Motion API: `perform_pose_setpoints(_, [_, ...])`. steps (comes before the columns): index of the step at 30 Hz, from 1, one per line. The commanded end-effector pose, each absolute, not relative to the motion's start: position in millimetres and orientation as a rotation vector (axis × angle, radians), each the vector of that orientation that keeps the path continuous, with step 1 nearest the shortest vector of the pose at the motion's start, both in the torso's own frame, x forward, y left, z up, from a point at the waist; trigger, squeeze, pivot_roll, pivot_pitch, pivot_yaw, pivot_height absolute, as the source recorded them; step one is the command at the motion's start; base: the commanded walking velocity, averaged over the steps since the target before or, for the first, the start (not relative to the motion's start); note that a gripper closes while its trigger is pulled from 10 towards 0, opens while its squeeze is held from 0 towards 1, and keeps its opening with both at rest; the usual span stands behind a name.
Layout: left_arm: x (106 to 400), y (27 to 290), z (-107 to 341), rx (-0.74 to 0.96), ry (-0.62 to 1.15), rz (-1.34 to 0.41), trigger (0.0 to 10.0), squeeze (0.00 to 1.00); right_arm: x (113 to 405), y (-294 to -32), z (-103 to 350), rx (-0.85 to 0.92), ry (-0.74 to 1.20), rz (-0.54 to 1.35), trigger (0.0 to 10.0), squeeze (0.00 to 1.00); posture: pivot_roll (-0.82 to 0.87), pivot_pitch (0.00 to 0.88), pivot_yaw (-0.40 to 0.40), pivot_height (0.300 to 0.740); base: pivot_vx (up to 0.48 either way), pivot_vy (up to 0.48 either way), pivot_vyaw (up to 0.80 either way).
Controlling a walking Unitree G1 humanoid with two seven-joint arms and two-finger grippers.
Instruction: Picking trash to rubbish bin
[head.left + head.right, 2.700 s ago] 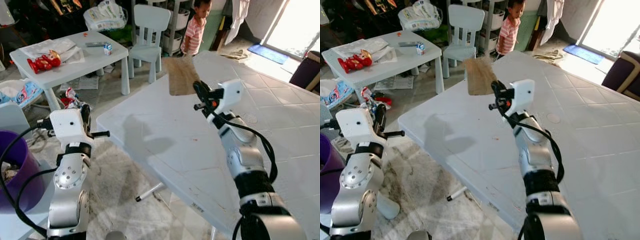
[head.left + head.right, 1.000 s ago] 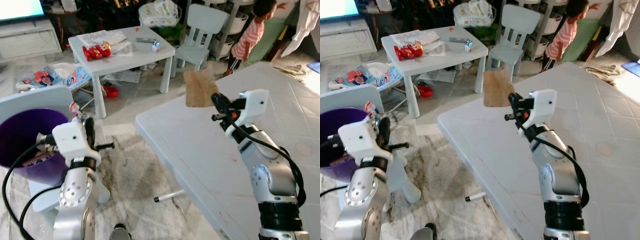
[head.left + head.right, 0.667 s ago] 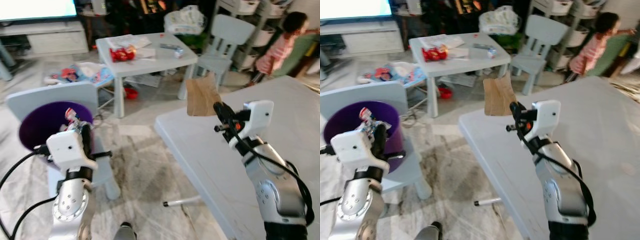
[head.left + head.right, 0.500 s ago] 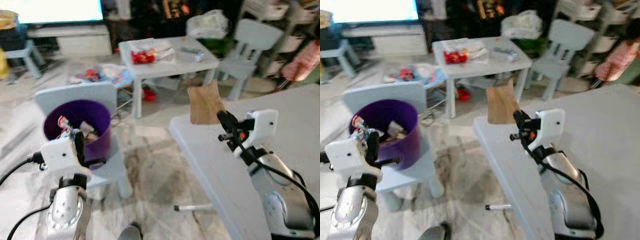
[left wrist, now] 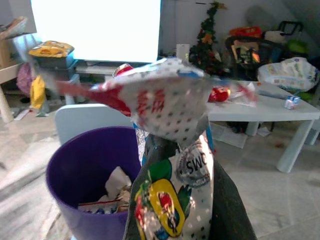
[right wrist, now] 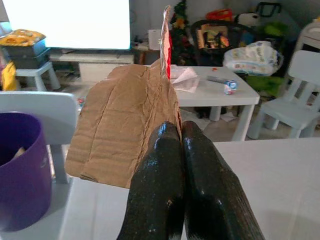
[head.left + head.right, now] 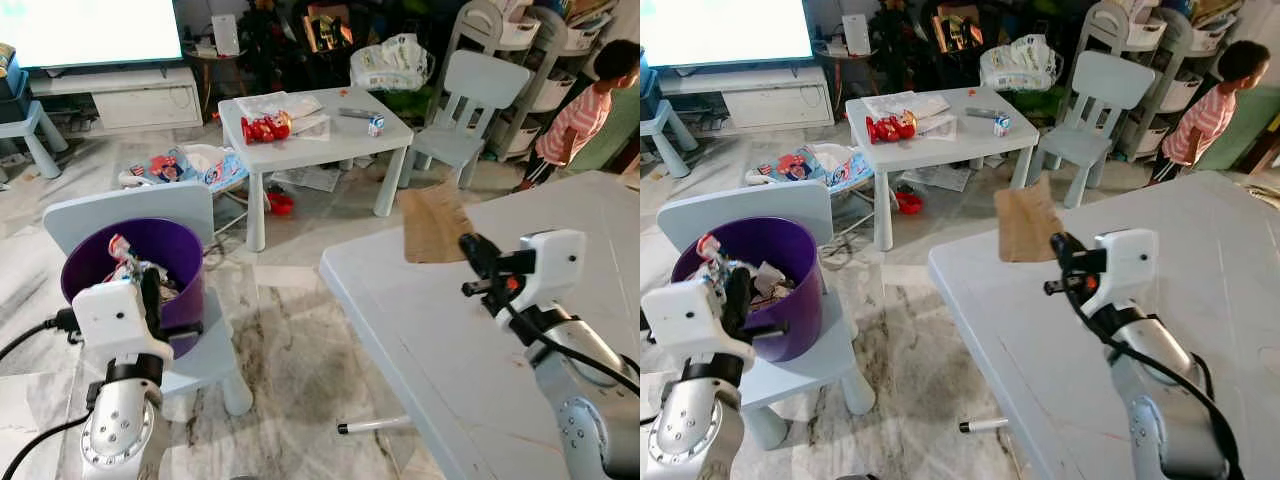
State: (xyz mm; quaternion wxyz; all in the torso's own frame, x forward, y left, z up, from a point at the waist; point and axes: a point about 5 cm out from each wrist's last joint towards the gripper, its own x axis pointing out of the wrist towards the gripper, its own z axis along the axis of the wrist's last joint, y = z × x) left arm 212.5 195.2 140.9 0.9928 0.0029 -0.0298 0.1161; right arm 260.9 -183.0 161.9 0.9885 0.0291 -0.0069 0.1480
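A purple rubbish bin with several scraps inside stands on the seat of a pale blue chair at the left. My left gripper is raised at the bin's near rim, shut on a crumpled red-and-white snack wrapper. The bin's mouth lies just beyond that wrapper. My right gripper hovers over the white table's corner, shut on a piece of brown cardboard held upright. The pinch on the cardboard is at its right edge.
The big white table fills the right side. A small white table with toys and a pale chair stand behind it. A person stands at the far right. A table leg shows over the marble floor.
The whole view has swung and steadied, so the purple bin on its chair now sits right before my left gripper. Both grippers keep hold of the wrapper and the cardboard.
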Motion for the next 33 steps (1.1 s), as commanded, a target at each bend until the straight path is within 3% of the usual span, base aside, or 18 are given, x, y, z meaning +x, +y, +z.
perform_pose_setpoints(1, [213.3,191.8,140.3,0.009,-0.06,0.226,0.8,0.0,261.1,-181.9,168.4,0.045,-0.031,0.313,0.0,0.0,0.13,0.019,-0.139,0.74,0.0,0.0,0.8])
perform_pose_setpoints(7, [218.0,191.5,141.5,-0.001,-0.068,0.233,0.0,0.0,267.5,-177.4,171.3,0.046,-0.038,0.333,0.0,0.0,0.13,0.018,-0.144,0.74,0.0,0.0,0.8])
perform_pose_setpoints(26, [219.1,191.1,141.4,-0.036,-0.063,0.233,0.0,0.0,272.6,-173.5,172.6,0.062,-0.044,0.338,0.0,0.0,0.13,0.031,-0.141,0.74,0.0,0.0,0.8])
perform_pose_setpoints(33, [218.5,190.9,140.5,-0.051,-0.052,0.22,0.0,0.0,274.7,-170.9,171.6,0.084,-0.041,0.335,0.0,0.0,0.13,0.04,-0.138,0.74,0.0,0.0,0.0])
